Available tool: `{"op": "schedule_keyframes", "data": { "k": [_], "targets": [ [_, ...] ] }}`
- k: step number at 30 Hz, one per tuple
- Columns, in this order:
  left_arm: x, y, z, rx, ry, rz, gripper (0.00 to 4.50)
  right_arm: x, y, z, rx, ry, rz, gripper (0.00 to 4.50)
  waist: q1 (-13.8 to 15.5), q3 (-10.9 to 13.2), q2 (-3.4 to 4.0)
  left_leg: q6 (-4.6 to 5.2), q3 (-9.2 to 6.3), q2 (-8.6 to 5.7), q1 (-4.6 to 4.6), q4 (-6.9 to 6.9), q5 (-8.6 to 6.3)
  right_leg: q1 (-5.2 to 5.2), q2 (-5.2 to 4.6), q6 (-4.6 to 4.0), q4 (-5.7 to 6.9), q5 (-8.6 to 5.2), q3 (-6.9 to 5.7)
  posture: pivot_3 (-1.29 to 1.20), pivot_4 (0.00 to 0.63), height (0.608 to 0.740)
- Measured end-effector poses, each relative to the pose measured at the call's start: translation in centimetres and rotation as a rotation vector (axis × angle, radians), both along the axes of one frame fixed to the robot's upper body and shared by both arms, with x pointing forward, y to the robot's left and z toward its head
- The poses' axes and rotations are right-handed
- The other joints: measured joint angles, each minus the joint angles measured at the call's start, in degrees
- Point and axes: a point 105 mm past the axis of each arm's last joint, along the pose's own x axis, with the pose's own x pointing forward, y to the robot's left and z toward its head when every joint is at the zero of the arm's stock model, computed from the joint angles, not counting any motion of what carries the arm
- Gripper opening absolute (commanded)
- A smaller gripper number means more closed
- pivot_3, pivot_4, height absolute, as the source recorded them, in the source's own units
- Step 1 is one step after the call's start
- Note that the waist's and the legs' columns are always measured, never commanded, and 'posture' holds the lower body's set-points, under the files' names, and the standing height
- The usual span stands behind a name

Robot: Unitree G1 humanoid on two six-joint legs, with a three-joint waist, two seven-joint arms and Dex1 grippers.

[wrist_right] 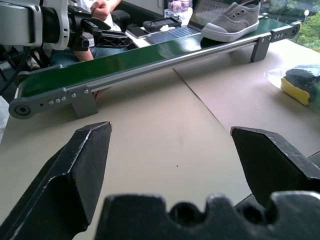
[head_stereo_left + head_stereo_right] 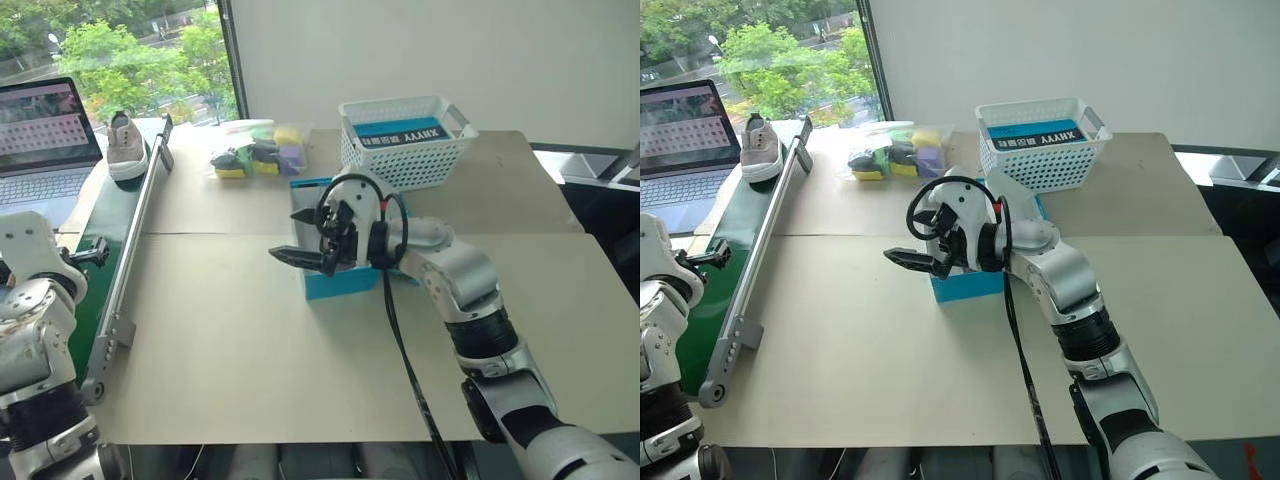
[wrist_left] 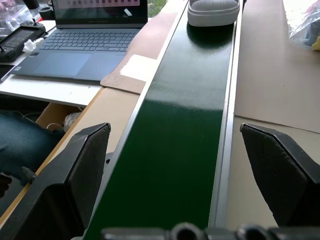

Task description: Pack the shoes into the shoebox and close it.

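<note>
This is looking like a robot test lab set up in an office room. A table (image 2: 300,380) covered in plain cardboard sheets is filling the middle of the frame, with a small green conveyor belt (image 2: 120,230) running along its left edge. At the upper left a laptop (image 2: 40,140) is sitting open on a side desk, and behind it a big window (image 2: 120,60) is showing trees outside. A bare white wall (image 2: 430,50) is spanning the top right. In the right wrist view a person's hand (image 1: 102,9) is resting near the desk clutter.
</note>
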Motion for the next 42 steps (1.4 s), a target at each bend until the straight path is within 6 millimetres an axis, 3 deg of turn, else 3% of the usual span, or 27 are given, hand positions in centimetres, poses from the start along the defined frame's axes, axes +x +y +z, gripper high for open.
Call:
{"op": "schedule_keyframes", "data": {
  "k": [6, 19, 24, 29, 32, 38, 42],
  "targets": [
    [1.5, 0.5, 1.6, -0.005, -0.058, -0.024, 4.47, 0.4, -0.1, 0.0, 0.001, -0.002, -0.047, 4.50, -0.1, 0.0, -0.01, 0.00, 0.01, 0.00, -0.01, -0.02, 0.00, -0.01, -0.01, 0.00, -0.01, 0.00, 0.00, 0.00, 0.150, 0.740],
    [4.2, 0.9, 2.8, -0.030, -0.077, -0.053, 4.47, 0.7, -1.0, 0.0, -0.002, 0.021, -0.125, 4.50, -0.1, 0.0, -0.02, 0.00, 0.01, -0.01, -0.02, -0.02, 0.00, -0.03, 0.00, 0.00, 0.06, 0.00, -0.01, 0.00, 0.150, 0.740],
    [4.3, 1.1, 2.3, -0.047, -0.067, -0.038, 4.47, 0.9, -1.3, -0.1, -0.009, 0.029, -0.150, 4.50, -0.2, 0.0, -0.02, 0.00, 0.01, -0.01, -0.02, -0.02, 0.00, -0.04, 0.01, 0.00, 0.10, 0.00, -0.01, 0.00, 0.150, 0.740],
    [3.9, 1.8, 0.5, -0.133, -0.024, 0.004, 4.47, 1.0, -1.6, -0.2, -0.021, 0.033, -0.164, 4.50, -0.1, 0.0, -0.02, 0.00, 0.00, -0.01, -0.02, -0.01, 0.00, -0.04, 0.01, 0.00, 0.10, 0.00, -0.01, 0.00, 0.150, 0.740],
    [3.8, 1.9, -0.5, -0.179, 0.004, 0.020, 3.75, 1.2, -1.9, -0.4, -0.034, 0.039, -0.182, 4.50, -0.1, 0.0, -0.02, 0.00, 0.01, -0.02, -0.02, -0.01, 0.00, -0.04, 0.00, 0.00, 0.11, 0.00, -0.01, 0.00, 0.150, 0.740],
    [4.3, 1.0, -1.3, -0.237, 0.032, -0.009, 1.42, 1.5, -2.6, -0.4, -0.049, 0.032, -0.219, 4.50, 0.3, 0.0, -0.02, -0.06, -0.03, -0.03, -0.01, -0.01, 0.05, -0.03, 0.00, 0.00, 0.11, 0.00, -0.03, 0.00, 0.150, 0.740],
    [4.8, 0.5, -1.2, -0.309, 0.011, 0.011, 0.29, 1.6, -2.8, -0.3, -0.053, 0.026, -0.236, 4.50, 0.7, 0.0, -0.04, -0.06, -0.06, -0.05, -0.01, 0.04, 0.05, 0.03, -0.02, 0.00, 0.09, 0.00, -0.07, 0.00, 0.150, 0.740]
  ]
}}
